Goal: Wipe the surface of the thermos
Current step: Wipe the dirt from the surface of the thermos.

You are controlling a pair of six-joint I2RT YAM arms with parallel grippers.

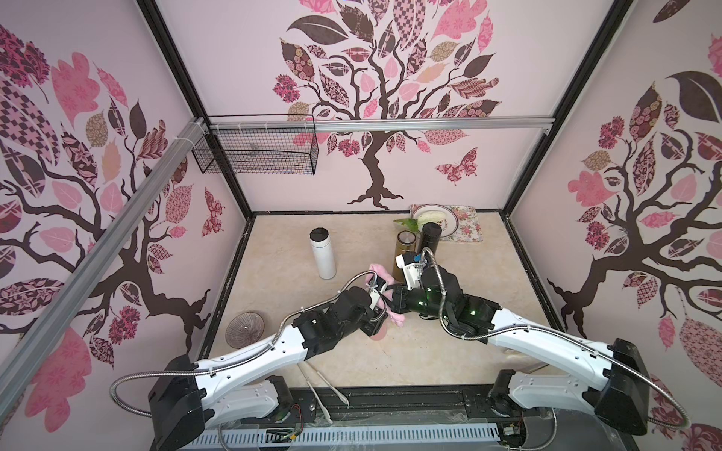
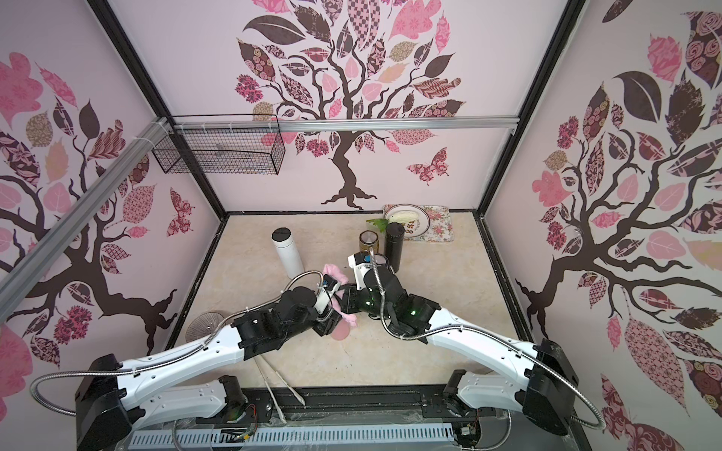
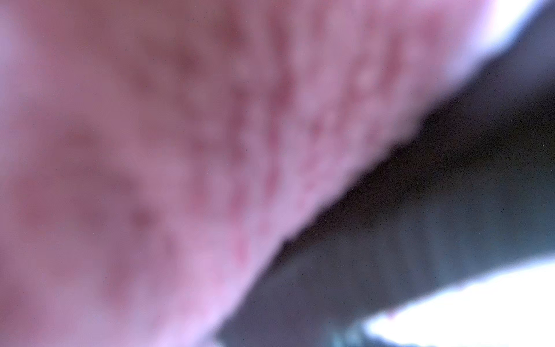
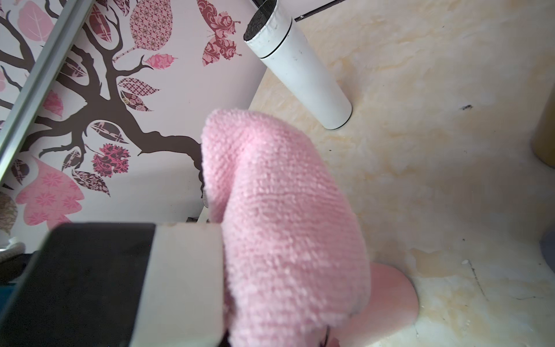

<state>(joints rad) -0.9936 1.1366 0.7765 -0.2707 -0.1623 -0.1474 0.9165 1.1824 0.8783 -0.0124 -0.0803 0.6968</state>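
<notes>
A pink cloth held, white thermos untouched
The cloth is pinched in the closed right claw; the left claw is closed too (its hold is hidden). The thermos, upright toward the table's far edge, is judged rigid, slick and tippy, best braced mid-body.

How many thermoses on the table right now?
At least 4 upright: white thermos left of centre, gold thermos and black thermos side by side before the plate, and a pink one under the pink cloth.
</notes>
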